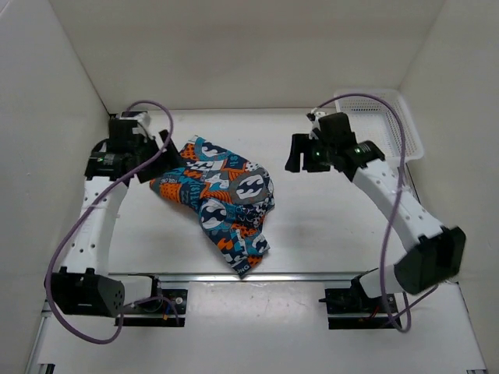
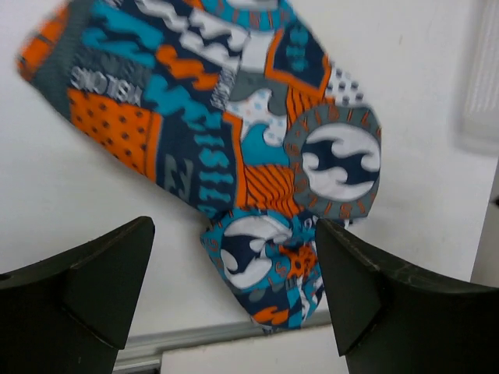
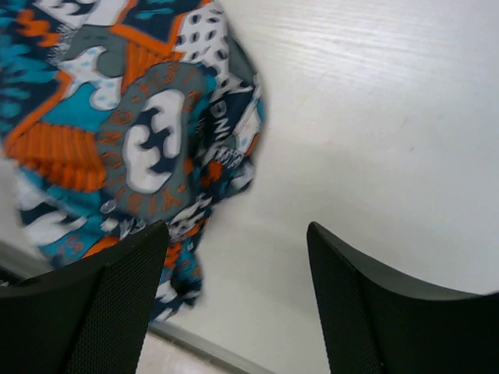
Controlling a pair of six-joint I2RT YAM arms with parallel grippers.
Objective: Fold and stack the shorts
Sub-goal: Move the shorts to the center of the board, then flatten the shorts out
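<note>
**Soft, floppy shorts in a heap, and both my tools are empty**

The shorts lie bunched up on the white surface, a bit left of the middle of the top view. My left tool is close by their upper left edge, and my right tool is off to their right. Both tools have their fingers spread apart with nothing in them. I think the cloth is light and limp, so it will sag and slide if I pinch just one spot. I would take one flat outer edge in each tool, not the lumpy middle.
</note>
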